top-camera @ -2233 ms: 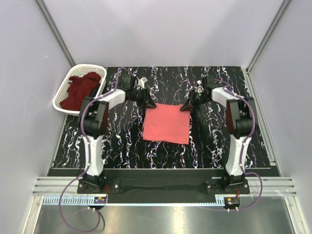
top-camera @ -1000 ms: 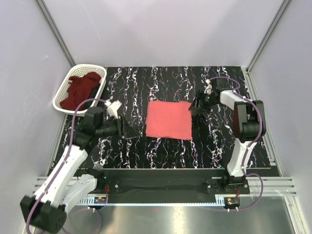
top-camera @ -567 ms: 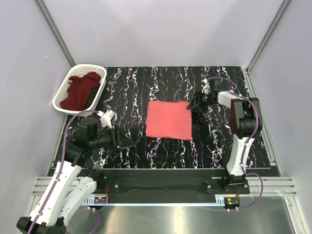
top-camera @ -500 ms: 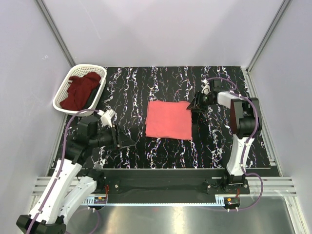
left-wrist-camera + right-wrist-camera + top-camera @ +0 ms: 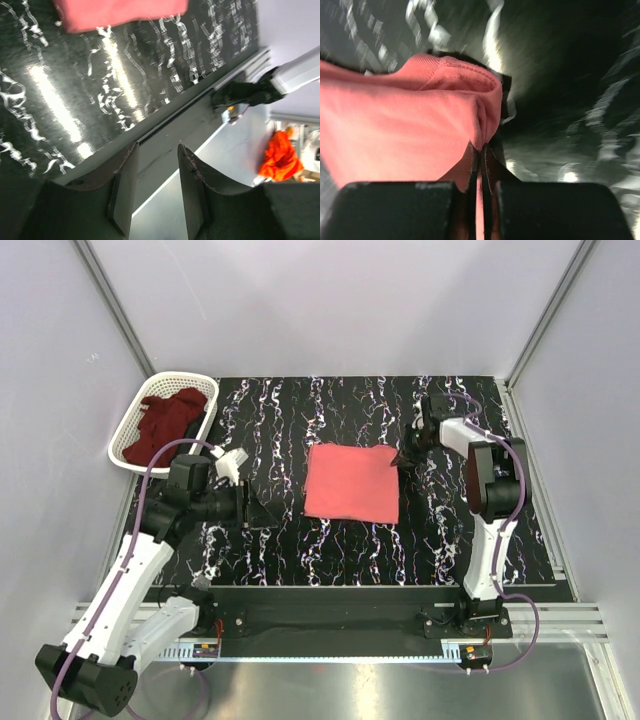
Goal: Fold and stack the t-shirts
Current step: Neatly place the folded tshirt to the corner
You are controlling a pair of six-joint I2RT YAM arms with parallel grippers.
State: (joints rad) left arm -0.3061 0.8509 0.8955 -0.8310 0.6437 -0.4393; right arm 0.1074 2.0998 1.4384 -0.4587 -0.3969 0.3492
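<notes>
Pinching a salmon-pink t-shirt (image 5: 352, 483) corner are the right jaws; left jaws stand spread.

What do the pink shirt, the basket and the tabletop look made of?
Salmon-pink shirt: soft knit cloth, matte; fine ribbing and a stitched hem show.
Basket: probably white plastic, with a moulded lattice wall.
Table: hard glossy black surface with white marble-like veining, likely laminate; it reflects light.
</notes>
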